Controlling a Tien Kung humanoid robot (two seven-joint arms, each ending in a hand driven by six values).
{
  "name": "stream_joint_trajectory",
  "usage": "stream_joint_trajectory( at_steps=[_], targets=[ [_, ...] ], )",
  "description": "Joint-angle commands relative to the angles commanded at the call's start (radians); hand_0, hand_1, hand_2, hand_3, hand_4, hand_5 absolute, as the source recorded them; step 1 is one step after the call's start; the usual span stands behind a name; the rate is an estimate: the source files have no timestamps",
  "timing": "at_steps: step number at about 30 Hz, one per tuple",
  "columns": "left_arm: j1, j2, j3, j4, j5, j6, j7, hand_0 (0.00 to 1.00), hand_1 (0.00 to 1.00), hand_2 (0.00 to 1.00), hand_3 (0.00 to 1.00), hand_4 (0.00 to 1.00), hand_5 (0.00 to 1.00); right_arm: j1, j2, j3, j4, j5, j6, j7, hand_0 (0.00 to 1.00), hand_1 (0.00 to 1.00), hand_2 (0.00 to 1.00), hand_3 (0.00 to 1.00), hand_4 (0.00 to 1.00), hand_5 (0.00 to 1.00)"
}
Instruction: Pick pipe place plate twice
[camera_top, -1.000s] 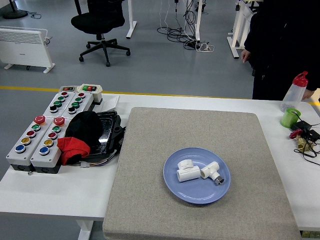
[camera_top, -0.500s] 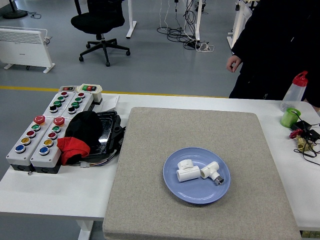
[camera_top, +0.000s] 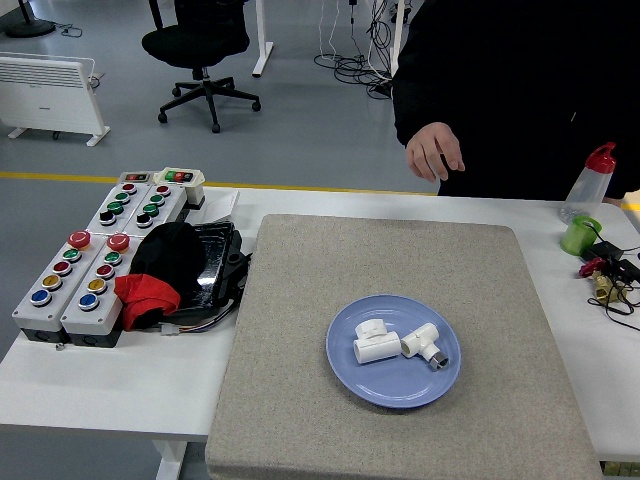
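A blue plate (camera_top: 350, 375) lies on the grey mat (camera_top: 390, 260), near the mat's middle. Two white pipe fittings rest on the plate: one stubby piece (camera_top: 373, 341) on the left and one tee-shaped piece (camera_top: 425, 344) with a metal end on the right. They touch each other. Neither robot hand is in view. A person in black stands at the far side; one hand (camera_top: 433, 152) hangs open above the table's far edge, holding nothing.
Grey button boxes (camera_top: 82, 270) stand at the left, with a black and red cloth (camera_top: 160, 270) on a dark tray beside them. A green cup (camera_top: 579, 236), a red-capped bottle (camera_top: 590, 181) and some cables (camera_top: 610, 272) sit at the right edge.
The person has stepped left along the far side and leaned toward the table; the hand has come lower and closer to the mat. The plate and fittings have not moved.
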Motion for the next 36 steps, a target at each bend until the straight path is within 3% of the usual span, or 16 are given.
stream_joint_trajectory(
  at_steps=[36],
  targets=[
    [-0.008, -0.001, 0.008, 0.004, 0.005, -0.007, -0.001, 0.74, 0.782, 0.752, 0.715, 0.477, 0.998, -0.038, 0.014, 0.052, 0.008, 0.04, -0.031, 0.033, 0.794, 0.749, 0.779, 0.773, 0.579, 0.67]
  ],
)
